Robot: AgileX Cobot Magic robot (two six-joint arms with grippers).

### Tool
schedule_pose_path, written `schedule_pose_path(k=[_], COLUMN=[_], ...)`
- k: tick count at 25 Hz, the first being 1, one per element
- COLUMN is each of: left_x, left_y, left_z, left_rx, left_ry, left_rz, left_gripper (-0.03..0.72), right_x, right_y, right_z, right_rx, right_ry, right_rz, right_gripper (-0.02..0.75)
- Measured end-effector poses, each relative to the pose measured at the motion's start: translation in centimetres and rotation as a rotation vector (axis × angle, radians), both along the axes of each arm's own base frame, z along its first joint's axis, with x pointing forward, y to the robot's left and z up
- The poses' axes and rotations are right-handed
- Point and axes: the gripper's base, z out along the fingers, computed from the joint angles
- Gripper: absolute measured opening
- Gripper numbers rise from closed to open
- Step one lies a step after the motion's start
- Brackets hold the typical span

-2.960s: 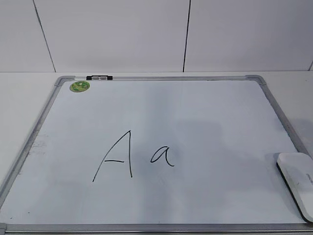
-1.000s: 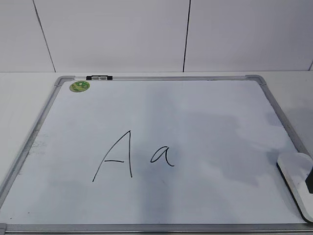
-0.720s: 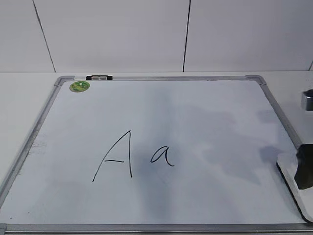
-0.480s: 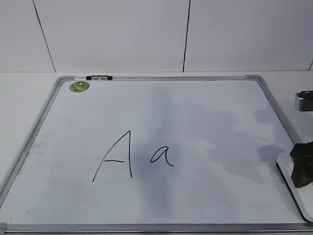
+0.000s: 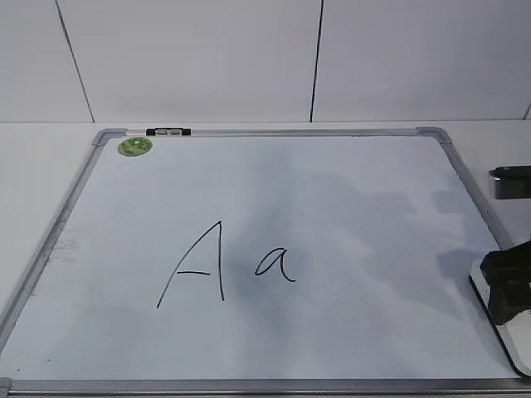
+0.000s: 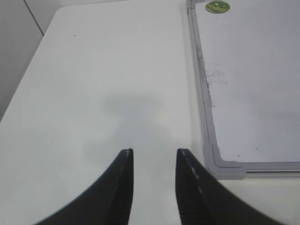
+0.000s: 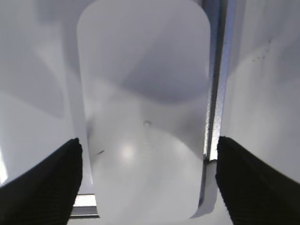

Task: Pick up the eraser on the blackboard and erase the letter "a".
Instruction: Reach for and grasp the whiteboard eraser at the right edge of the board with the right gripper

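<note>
The blackboard [image 5: 332, 199] is a white dry-erase board with a grey frame, lying flat. The small letter "a" [image 5: 275, 264] is written near its middle, right of a capital "A" [image 5: 197, 264]. The white eraser [image 5: 513, 338] lies over the board's right frame edge. In the right wrist view the eraser [image 7: 143, 108] fills the middle. My right gripper [image 5: 508, 286] is open just above it, and in its own view the right gripper [image 7: 147, 180] has one finger on each side of the eraser. My left gripper [image 6: 153, 157] is open and empty over bare table, left of the board's corner [image 6: 220, 164].
A round green magnet [image 5: 135, 147] sits at the board's far left corner, and a small black clip [image 5: 168, 131] is on the top frame. A white panelled wall stands behind the table. The table [image 6: 103, 84] left of the board is bare.
My right gripper has come in from the right edge and moved over the eraser, covering most of it. The board, the letters and the eraser have not moved.
</note>
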Motion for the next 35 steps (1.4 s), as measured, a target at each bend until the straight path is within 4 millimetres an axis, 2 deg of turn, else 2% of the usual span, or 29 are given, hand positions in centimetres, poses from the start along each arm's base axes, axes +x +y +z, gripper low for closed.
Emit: schedule_pose_path(k=[6, 25, 35], left_x=[0.0, 0.0, 0.0], left_y=[0.0, 0.0, 0.0], left_z=[0.0, 0.0, 0.0], left_rx=[0.0, 0.0, 0.0], left_ry=[0.0, 0.0, 0.0], left_rz=[0.0, 0.0, 0.0], left_gripper=[0.235, 0.235, 0.235], right_x=[0.4, 0.9, 1.1], right_y=[0.1, 0.0, 0.1], right_z=[-0.8, -0.9, -1.8], right_rx=[-0.001, -0.005, -0.009], right_ry=[0.01, -0.036, -0.003], right_rz=[-0.006, -0.002, -0.004], right_gripper=[0.676, 0.673, 0.671])
